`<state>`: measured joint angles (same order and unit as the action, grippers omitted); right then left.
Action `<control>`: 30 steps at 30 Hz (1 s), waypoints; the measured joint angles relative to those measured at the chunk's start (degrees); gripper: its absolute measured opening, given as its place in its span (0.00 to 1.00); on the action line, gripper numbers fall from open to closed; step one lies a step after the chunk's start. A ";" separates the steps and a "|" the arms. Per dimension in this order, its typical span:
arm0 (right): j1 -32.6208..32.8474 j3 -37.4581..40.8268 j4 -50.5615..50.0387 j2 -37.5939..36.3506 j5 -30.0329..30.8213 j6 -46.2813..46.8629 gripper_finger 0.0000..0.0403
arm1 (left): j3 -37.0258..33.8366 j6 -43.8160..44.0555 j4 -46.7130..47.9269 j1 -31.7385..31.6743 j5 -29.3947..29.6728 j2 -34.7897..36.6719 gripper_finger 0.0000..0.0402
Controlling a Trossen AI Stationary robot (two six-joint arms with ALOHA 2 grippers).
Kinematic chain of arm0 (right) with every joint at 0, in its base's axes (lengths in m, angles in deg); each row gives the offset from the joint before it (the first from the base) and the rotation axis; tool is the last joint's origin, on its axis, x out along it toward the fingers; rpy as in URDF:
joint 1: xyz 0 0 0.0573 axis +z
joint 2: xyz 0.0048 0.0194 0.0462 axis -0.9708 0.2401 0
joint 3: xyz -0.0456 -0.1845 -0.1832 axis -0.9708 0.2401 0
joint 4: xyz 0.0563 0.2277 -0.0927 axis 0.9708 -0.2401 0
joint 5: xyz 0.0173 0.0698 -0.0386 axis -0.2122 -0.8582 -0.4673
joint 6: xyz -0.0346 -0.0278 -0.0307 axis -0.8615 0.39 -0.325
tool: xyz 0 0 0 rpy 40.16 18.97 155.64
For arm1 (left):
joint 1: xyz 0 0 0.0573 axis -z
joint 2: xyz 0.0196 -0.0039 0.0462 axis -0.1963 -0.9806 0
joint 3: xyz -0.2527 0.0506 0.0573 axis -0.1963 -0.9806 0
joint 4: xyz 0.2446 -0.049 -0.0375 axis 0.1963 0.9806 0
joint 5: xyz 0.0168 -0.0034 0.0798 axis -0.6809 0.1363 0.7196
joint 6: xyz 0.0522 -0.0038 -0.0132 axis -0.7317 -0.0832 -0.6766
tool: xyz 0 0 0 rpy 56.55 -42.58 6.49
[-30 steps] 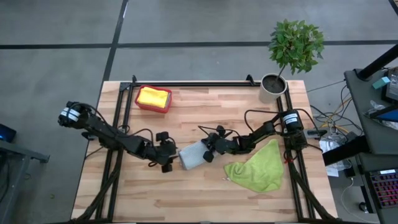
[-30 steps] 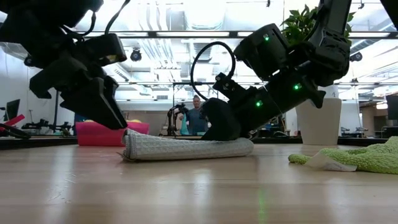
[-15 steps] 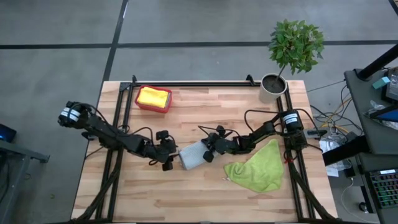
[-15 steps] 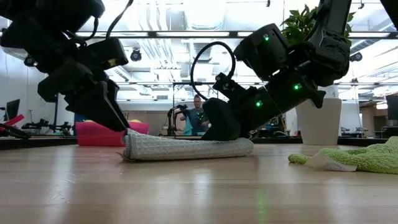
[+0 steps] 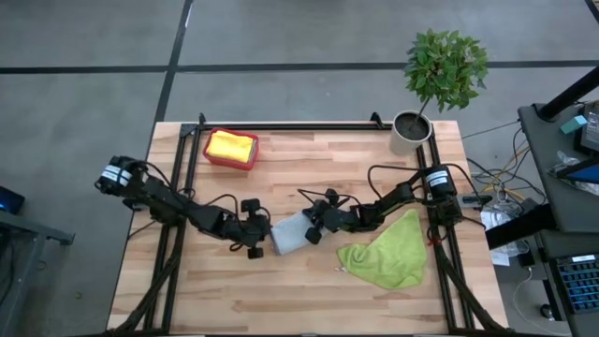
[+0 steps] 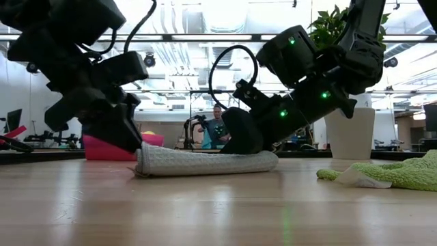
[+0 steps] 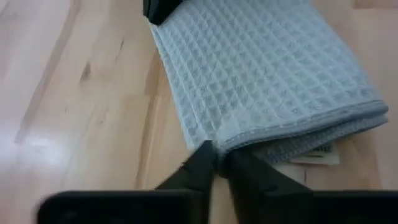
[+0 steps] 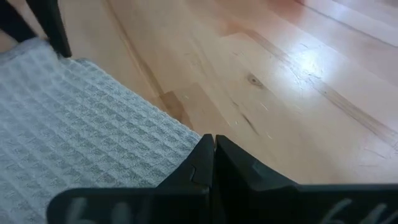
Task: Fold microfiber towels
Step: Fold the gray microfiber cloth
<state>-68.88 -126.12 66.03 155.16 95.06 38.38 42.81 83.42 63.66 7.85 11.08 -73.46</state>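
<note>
1. The grey waffle-weave towel (image 5: 290,234) lies folded flat on the wooden table (image 5: 309,290), with one gripper at each of its opposite ends. The left gripper (image 7: 214,163) has its fingers drawn together to a narrow point that touches the layered edge. The tips seem to pinch the corner, though how many layers they hold cannot be told.
2. The right gripper (image 8: 213,149) has its fingers pressed together at the towel's other edge. Whether cloth is caught between them or they only press down cannot be told. If they only press, a pull from the left would probably drag the whole bundle across the table.
3. If the left fingers have caught only the top layer, lifting could peel the fold open instead of carrying it over.
4. A care label (image 7: 314,152) pokes out just beside the left fingertips. It could be nipped instead of the cloth and slip free.
5. The lime green towel (image 5: 386,251) lies crumpled near the right arm. A wide sweep may snag it.
6. A yellow towel (image 5: 231,146) sits in the red bin (image 5: 209,155), well apart from both sets of fingers.
</note>
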 joint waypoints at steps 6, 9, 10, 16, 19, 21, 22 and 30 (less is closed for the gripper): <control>0.13 -0.48 -1.14 -0.11 0.00 -0.84 0.02 | 0.04 -1.70 0.20 -0.24 6.65 1.80 0.02; 0.05 -0.77 -3.07 -0.18 0.02 -0.81 0.02 | -0.96 -3.08 0.23 -1.08 6.89 1.76 0.01; 0.00 -0.79 -3.56 -0.22 0.06 -0.81 0.02 | -1.28 -2.87 0.23 -1.49 6.92 1.29 0.01; 0.00 -0.79 -4.61 -0.47 0.58 -0.77 0.02 | -1.64 -1.42 -0.06 -2.30 6.39 -2.04 0.01; -0.02 -0.79 -6.15 -1.33 0.58 -1.31 0.02 | -1.41 -0.69 -0.55 -2.30 6.41 -3.96 0.01; -0.02 -0.76 -7.07 -2.24 0.59 -1.94 0.02 | -1.29 0.17 -0.80 -2.35 6.59 -5.00 0.01; -0.02 -0.74 -7.96 -2.66 0.63 -2.24 0.02 | -1.10 0.65 -0.87 -2.34 6.78 -5.58 0.01; 0.03 -1.84 -9.04 -4.99 0.53 -2.34 0.02 | -0.97 1.53 -2.78 -2.35 6.82 -6.57 0.01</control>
<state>-68.85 -127.96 56.99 150.17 95.59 36.04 41.84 84.95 60.88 5.50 17.90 -80.03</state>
